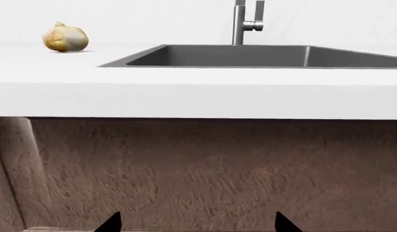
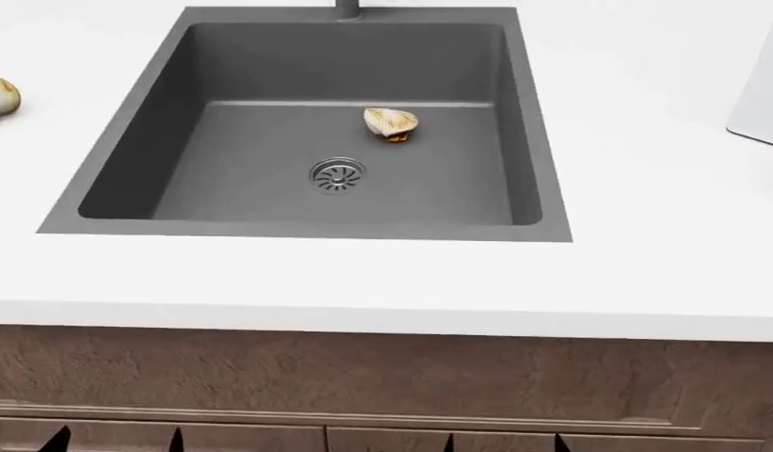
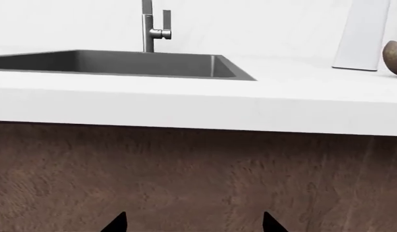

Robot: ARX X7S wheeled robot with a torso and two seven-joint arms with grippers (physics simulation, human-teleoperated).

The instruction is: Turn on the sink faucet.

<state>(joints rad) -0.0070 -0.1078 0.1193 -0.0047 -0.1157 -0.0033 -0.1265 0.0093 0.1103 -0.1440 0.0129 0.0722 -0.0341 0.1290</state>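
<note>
Faucet stands behind the sink, its lever on the post's side, as the left wrist camera looks across the countertop; left gripper tips spread. Head view: only the post's base shows. Right wrist view: right gripper likewise spread, low. Either arm should rise clear of the counter edge first, then approach the lever.
</note>
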